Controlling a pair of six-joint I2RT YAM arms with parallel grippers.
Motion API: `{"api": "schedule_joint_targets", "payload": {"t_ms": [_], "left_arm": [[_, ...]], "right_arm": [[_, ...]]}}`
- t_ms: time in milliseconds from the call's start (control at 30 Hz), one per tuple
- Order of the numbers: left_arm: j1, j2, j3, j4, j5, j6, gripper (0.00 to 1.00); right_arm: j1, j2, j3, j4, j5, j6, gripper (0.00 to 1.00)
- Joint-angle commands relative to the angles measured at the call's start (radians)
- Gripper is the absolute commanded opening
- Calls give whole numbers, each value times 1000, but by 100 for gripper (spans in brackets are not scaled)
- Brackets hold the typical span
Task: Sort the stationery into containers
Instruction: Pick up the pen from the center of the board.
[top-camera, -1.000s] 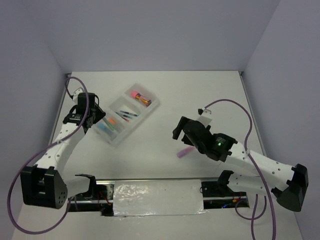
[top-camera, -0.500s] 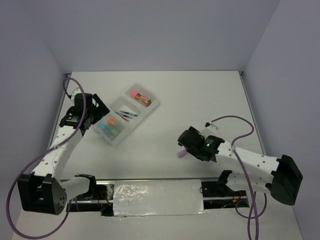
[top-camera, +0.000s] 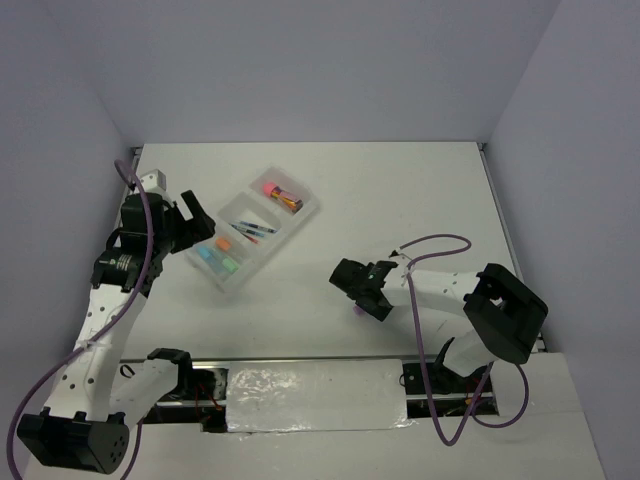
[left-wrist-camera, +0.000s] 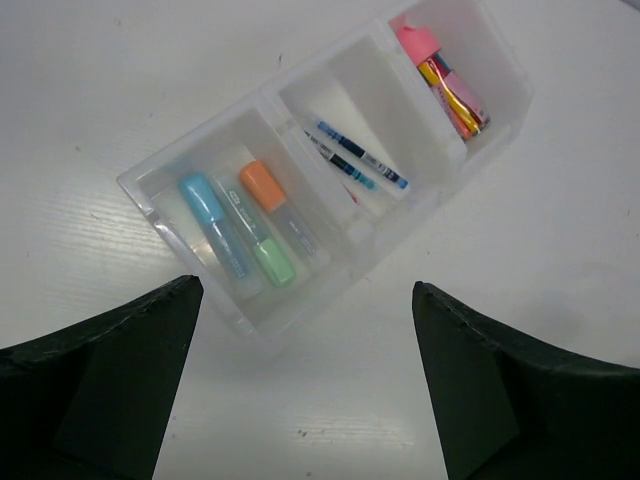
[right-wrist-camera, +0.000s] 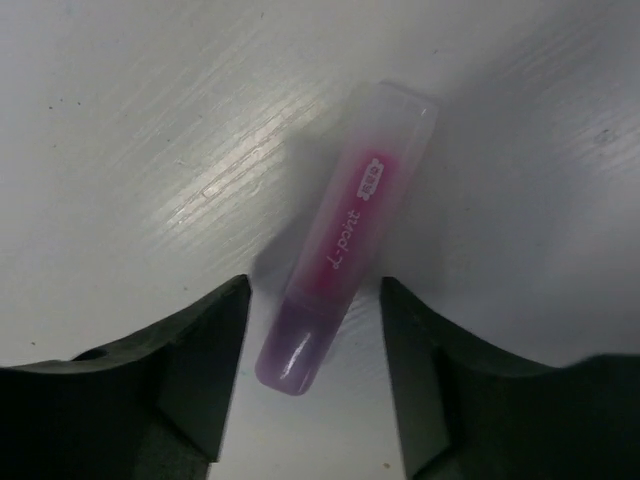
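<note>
The left end effector (left-wrist-camera: 300, 400), clamped over the near end of the tray (left-wrist-camera: 350, 85) a second ago, has sprung wide open and backed away, holding nothing. The near compartment now has a blue bar (left-wrist-camera: 215, 225), a green bar (left-wrist-camera: 270, 262) and an orange-tipped piece (left-wrist-camera: 262, 185) lying side by side. The pens (left-wrist-camera: 355, 155) are in the middle compartment and the pink-capped cylinder (left-wrist-camera: 440, 75) in the far one.

Meanwhile the right end effector (right-wrist-camera: 312, 330) has dropped from above the purple bar (right-wrist-camera: 345, 245) to worktop level. Its fingers straddle the bar's lower end and are narrowing, but are not yet clamped. A gap shows on one side, and the other pad may already be touching; the wrist view leaves that unclear.

So the purple bar looks to be the last loose piece, well apart from the tray and near the worktop's front edge. The stretch of worktop between bar and tray is bare. The left arm stands just beside the tray's near compartment, which could crowd a delivery there.
</note>
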Motion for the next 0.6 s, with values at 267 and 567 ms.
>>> {"api": "schedule_joint_targets", "payload": {"t_ms": [267,567], "left_arm": [[3,-195,-105,-32,14,110,99],[15,-471,-163,-15,-311,21,99]], "right_arm": [[125,175,382,197,40,-493,0],[193,479,869,508,-322,-1250,3]]}}
